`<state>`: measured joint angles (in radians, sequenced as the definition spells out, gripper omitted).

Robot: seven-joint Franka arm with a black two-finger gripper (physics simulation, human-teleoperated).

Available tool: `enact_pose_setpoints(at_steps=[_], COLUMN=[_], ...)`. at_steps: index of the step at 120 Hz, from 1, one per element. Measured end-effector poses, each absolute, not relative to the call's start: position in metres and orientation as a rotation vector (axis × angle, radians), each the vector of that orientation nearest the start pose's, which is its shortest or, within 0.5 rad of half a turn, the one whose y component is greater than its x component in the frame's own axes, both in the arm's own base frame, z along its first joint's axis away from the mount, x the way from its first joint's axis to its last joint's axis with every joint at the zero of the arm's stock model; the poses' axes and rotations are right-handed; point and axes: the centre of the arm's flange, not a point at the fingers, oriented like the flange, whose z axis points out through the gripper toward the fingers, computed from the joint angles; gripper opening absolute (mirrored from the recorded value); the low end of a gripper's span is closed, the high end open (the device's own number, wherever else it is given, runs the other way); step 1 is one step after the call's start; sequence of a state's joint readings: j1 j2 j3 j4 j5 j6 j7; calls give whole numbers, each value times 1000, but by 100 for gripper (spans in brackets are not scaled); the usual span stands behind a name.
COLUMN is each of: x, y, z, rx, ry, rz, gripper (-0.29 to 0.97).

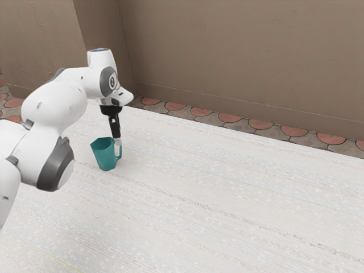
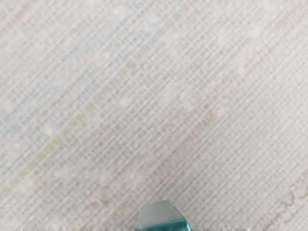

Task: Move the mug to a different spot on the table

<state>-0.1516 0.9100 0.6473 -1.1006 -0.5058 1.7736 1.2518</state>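
Exterior view and wrist view, 1 moment.

**Bench** [image 1: 227,193]: the pale, finely woven surface that takes up most of the exterior view. You also see it in the wrist view [image 2: 144,96] as the background beneath the hand.

**Wall** [image 1: 239,51] and **tiled floor** [image 1: 256,123]: 2 plain brown walls meet in a corner behind the bench. A strip of red and grey scalloped tiles runs along their foot.

**Arm** [image 1: 51,114]: the white Franka arm enters from the exterior view's left. Its hand points straight down over the bench.

**Mug** [image 1: 104,154]: 1 teal mug stands upright on the bench, mouth up. It sits toward the exterior view's left and nearer the bench's far edge than its near edge. In the wrist view a teal piece with a pale grey top [image 2: 161,220] shows directly under the hand.

**Gripper** [image 1: 117,149]: the black gripper is lowered onto the side of the mug that faces the exterior view's right, with its tip level with the rim and upper wall. The jaws appear as 1 narrow column from this angle. You cannot tell how far apart they stand or whether they grip the mug.
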Motion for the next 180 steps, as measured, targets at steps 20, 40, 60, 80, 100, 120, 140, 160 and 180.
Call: enact_pose_setpoints(at_steps=[20,40,60,80,100,120,140,160,180], x=[735,735,734,733,733,733,734,735,741], y=[169,171,173,175,175,176,177,176,171], z=[313,304,292,281,276,275,277,281,294], rx=[-2950,-2965,-2980,-2990,-2999,-3000,-2999,-2985,-2952], ry=[1204,1149,1104,1066,1040,1015,991,980,989], rz=[136,157,186,210,222,220,214,214,202], gripper=[68,68,68,68,68,36,21,11,4])
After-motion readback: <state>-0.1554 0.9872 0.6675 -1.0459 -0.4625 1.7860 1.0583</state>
